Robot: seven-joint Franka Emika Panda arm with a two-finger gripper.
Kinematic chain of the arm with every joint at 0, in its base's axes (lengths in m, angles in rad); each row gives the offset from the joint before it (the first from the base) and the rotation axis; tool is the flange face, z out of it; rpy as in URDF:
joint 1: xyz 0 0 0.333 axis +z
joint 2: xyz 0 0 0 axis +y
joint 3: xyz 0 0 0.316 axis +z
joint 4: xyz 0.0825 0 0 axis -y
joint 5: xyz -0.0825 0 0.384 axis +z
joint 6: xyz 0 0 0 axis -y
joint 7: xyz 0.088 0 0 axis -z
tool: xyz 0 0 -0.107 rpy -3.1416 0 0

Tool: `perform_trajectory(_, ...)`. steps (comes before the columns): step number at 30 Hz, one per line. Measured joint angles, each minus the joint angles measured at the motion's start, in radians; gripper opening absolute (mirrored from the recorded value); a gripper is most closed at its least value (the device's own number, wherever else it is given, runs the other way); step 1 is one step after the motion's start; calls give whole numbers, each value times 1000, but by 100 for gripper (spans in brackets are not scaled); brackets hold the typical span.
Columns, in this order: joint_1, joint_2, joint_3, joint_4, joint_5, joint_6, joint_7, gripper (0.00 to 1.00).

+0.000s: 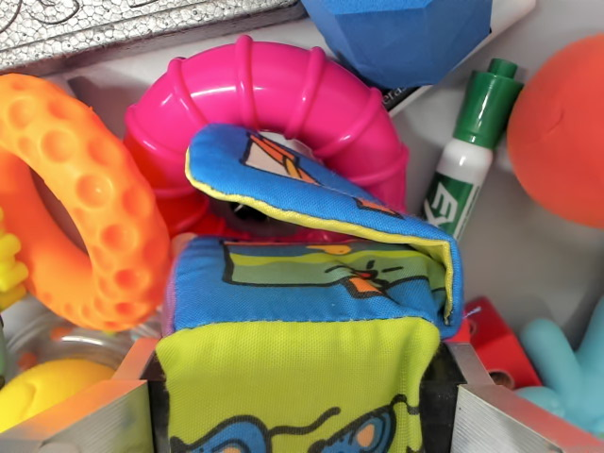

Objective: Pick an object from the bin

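The gripper [300, 396] sits at the bottom of the wrist view; its two shiny metal fingers [94, 415] stand on each side of a soft cloth book [311, 321] and squeeze it between them; the book is blue and yellow-green with cartoon pictures on it; its top flap is folded back and curls over like a little roof; the book fills the middle and lower part of the view and sits on top of the other toys in the bin [528, 255], whose pale grey floor shows on the right; just behind the book lies a bright pink ribbed ring [274, 94], and the folded flap touches it; on the wrist view's left is an orange bumpy ring [85, 198] with round dimples, close beside the book; a yellow ball [42, 392] peeks out in the lower left corner, partly hidden by the finger; at the top is a blue foam block [406, 38]; to the right of the pink ring lies a green marker [467, 156] with a white body and a green cap, tilted; a big orange ball [562, 132] sits at the right edge; lower right shows a small red block [495, 344] and a light blue rubbery toy [571, 363], partly cut off.
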Motion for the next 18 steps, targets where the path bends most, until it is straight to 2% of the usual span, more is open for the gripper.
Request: perform_trajectory(18,0,-71,1,-2,0,-67,0,0)
